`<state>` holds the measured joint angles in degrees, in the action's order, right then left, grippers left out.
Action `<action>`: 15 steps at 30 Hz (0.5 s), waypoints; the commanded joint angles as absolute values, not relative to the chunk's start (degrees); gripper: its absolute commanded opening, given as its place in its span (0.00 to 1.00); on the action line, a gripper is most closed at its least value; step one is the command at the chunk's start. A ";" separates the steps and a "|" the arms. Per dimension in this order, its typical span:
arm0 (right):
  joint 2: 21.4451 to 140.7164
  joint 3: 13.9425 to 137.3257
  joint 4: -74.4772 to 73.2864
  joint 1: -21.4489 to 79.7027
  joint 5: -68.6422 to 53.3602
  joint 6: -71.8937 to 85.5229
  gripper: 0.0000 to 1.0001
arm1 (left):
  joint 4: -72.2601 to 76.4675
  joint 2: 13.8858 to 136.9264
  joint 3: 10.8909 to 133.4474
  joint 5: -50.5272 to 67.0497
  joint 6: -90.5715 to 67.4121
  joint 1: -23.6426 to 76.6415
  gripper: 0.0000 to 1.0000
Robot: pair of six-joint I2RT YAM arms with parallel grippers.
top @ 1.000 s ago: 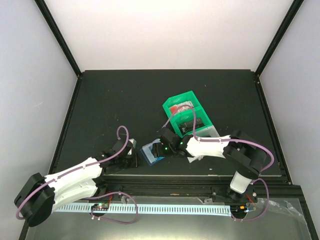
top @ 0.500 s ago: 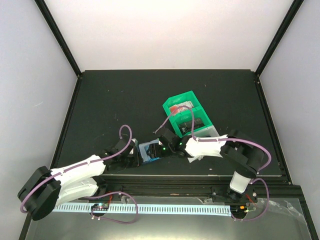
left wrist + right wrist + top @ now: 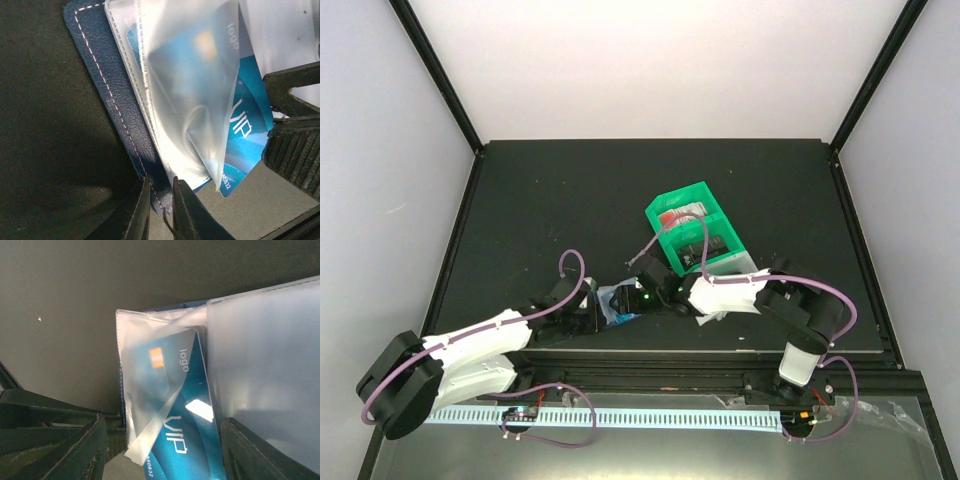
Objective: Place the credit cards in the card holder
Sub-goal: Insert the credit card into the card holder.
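Grip state comes first. At the near edge of the table (image 3: 570,200), about its middle, the left gripper (image 3: 161,187) pinches the holder (image 3: 107,85). Its jaws stand almost together, with the navy stitched edge between them. The holder lies open and flat on the table.

Just beyond, a clear sleeve (image 3: 190,75) fans up from the holder. We see one blue card (image 3: 250,120). Its chip end lies under the frosted sleeve and its VIP end sticks out. We judge insertion as begun but not complete. We cannot tell how deep the card sits.

The right gripper (image 3: 164,430) faces the left one across the holder. Its jaws are spread wide, one to each side of the card's exposed end. A gap shows on one side, so we read no clamp on the card.

Handling, as we judge it:
- The card is light, stiff and slick. We would take it by the exposed end, or across its long edges, and push along its length.
- The sleeve is soft and buckles easily, so a skewed push may fold it.
- The holder is light and may slide, so we would hold it at the stitched edge, clear of the pocket mouth.

Farther back, right of centre, stands a green bin (image 3: 677,196).
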<state>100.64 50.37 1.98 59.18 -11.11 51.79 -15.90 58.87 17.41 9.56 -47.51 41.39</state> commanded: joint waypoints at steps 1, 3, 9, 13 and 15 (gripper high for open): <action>97.45 47.83 4.45 59.81 -8.37 53.32 0.62 | -15.15 58.03 18.11 10.75 -46.80 41.57 0.15; 96.01 47.26 2.11 59.92 -4.76 52.07 0.62 | -15.60 57.40 18.19 10.40 -46.78 41.57 0.15; 95.37 47.04 -2.03 60.12 -6.16 42.00 0.50 | -16.98 55.85 18.63 9.54 -46.63 41.57 0.16; 96.06 48.80 -6.02 61.68 -5.50 32.59 0.49 | -17.43 55.49 18.72 8.89 -46.58 41.58 0.18; 96.54 49.73 -8.88 62.38 -2.21 29.69 0.49 | -17.57 55.58 18.81 8.62 -46.59 41.58 0.19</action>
